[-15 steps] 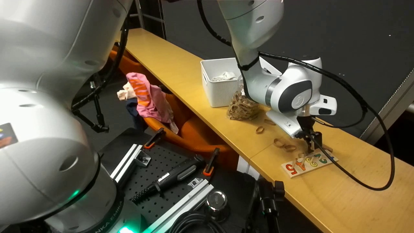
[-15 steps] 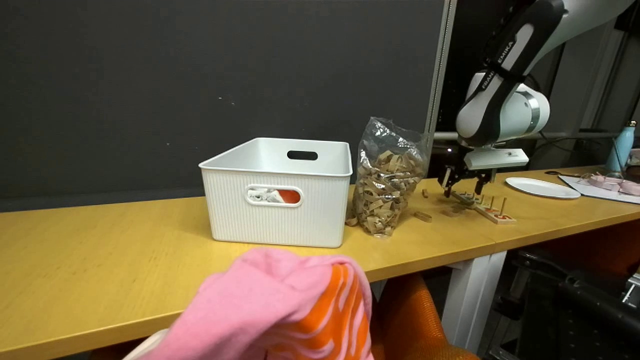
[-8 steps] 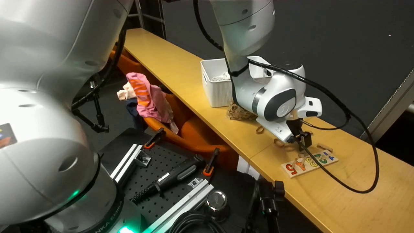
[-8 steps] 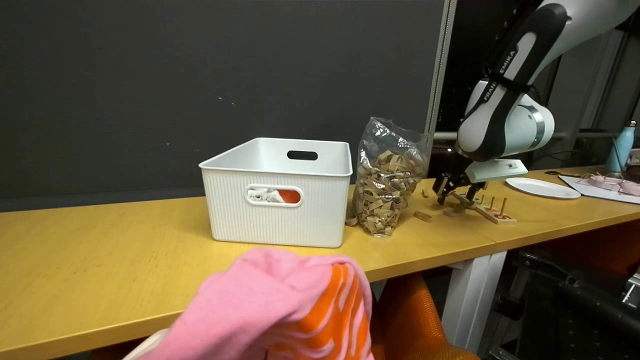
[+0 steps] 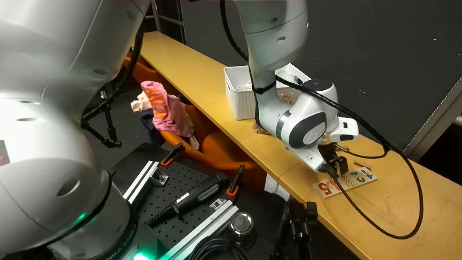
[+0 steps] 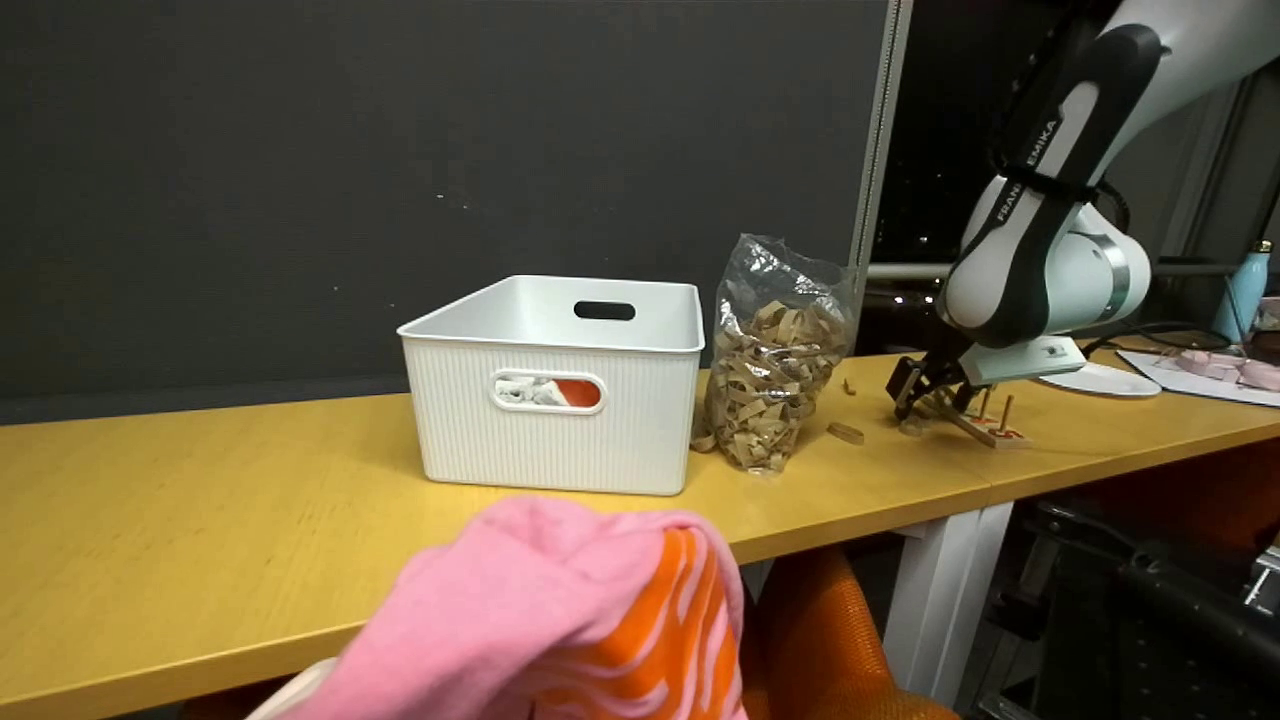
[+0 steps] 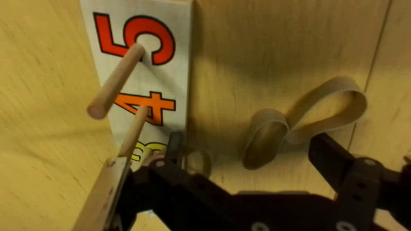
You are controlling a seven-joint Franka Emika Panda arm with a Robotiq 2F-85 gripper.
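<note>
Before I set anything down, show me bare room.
Bare table: across the white bin from the filled bag; under the looping cable, across the number board from the loose bands. Crowded: between bag and board, near the end effector.

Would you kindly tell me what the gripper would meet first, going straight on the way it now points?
Probably the tan loop roughly midway between the fingertips of the open gripper in the wrist view; depth is unclear, so one finger might touch the numbered board first.
</note>
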